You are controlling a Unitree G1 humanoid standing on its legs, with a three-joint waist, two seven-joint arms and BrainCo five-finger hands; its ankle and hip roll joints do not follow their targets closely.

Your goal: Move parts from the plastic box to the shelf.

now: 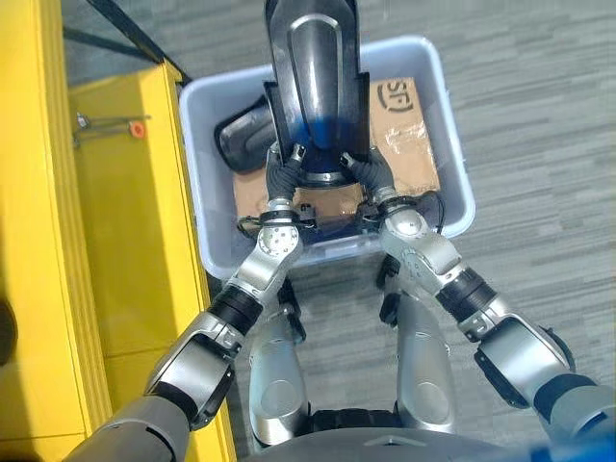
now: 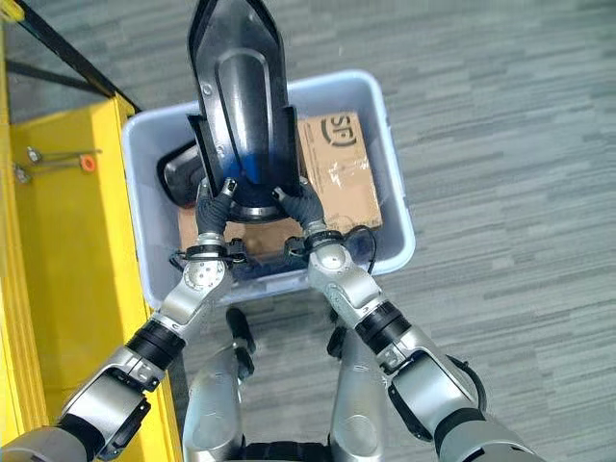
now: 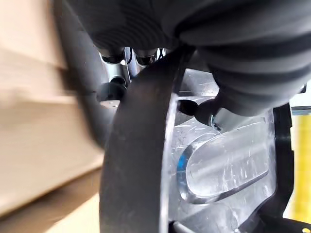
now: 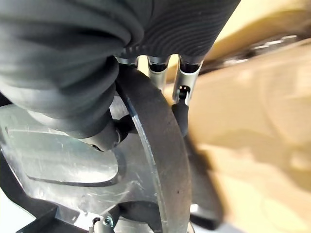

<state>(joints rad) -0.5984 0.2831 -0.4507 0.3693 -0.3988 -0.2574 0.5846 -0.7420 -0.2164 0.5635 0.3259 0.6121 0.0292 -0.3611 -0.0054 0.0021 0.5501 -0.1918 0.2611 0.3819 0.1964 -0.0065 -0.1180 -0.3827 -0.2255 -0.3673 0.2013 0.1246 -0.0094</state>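
A tall yellow metal shelf (image 1: 115, 241) is seen down the left side of the frame, with a pale blue-grey plastic box (image 1: 452, 144) just beside it at upper centre. Inside the box a brown cardboard carton (image 1: 409, 144) is laid, and a second dark moulded part (image 1: 241, 135) is left at the box's left end.

Above the box a long glossy black moulded plastic part (image 1: 318, 87) is held — its long axis runs from the hands toward the top of the frame, away from the robot, with the rounded near end gripped. The left hand (image 1: 284, 171) is clamped on the near left edge and the right hand (image 1: 371, 171) on the near right edge. In each wrist view the fingers (image 3: 114, 92) are curled behind the rim and the thumb is pressed on the shiny inner face, so the edge is pinched from both sides; the right fingers (image 4: 187, 85) are seen the same way.

The shelf lies to the left of the part, on the left hand's side, so a swing leftward is judged to come next — the far end could catch the shelf's edge.
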